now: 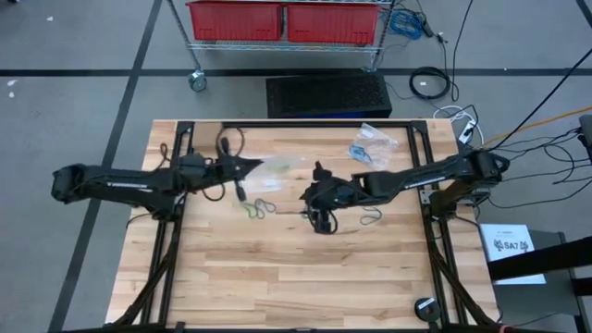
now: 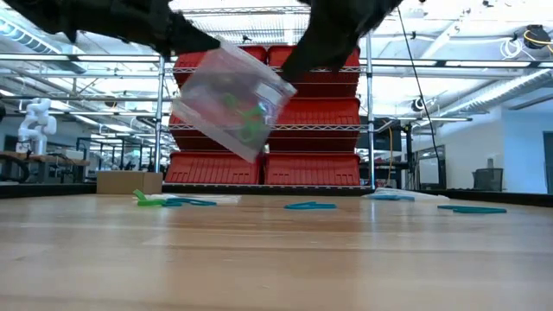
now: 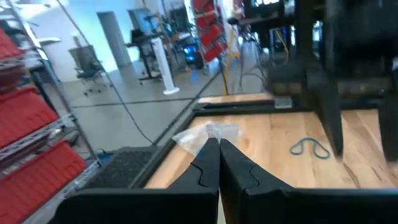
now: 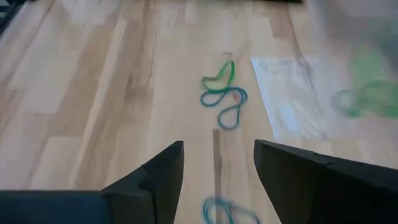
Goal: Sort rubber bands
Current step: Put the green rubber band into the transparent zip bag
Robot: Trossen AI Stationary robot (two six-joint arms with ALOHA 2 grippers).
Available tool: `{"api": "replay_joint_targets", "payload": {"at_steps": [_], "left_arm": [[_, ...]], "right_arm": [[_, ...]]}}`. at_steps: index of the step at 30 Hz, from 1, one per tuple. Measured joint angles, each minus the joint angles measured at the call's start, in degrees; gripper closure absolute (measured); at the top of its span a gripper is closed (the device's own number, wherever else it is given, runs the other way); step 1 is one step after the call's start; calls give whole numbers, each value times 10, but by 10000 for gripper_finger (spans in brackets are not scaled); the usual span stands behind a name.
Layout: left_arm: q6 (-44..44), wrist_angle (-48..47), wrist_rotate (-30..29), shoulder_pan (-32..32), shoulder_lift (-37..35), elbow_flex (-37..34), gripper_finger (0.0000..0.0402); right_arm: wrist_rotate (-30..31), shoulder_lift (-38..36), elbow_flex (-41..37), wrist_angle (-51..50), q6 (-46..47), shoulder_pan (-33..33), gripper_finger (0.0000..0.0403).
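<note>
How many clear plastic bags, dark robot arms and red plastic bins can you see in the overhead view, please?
Clear plastic bags: 3, one held by the left end effector, two on the wooden table
Dark robot arms: 2
Red plastic bins: 2
Total: 7

Wooden table (image 1: pixel 277 277), red bins (image 1: pixel 287 20) on wire shelving, clear bags (image 1: pixel 373 143), possibly a black mat (image 1: pixel 328 94)

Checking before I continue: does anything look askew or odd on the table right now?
The clear bag with green bands hangs tilted in the air, pinched at one corner by the left gripper. Loose rubber bands lie scattered on the table. The right gripper is open, empty.
</note>
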Motion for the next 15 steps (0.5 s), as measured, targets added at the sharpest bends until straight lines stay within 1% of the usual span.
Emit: {"api": "replay_joint_targets", "payload": {"at_steps": [3,6,9,12,15], "left_arm": [[0,-3,-5,6,-51,-19,402],[0,-7,-6,13,-93,-33,402],[0,-30,-6,17,-124,-34,402],[0,-52,-6,20,-145,-34,402],[0,-67,-9,20,-159,-34,402]], "right_arm": [[-1,37,-29,105,-29,-1,218],[-1,85,-17,172,-55,-1,218],[-7,148,28,183,-78,-2,218],[-51,213,90,184,-92,-7,218],[-76,271,154,176,-107,-16,218]]}}
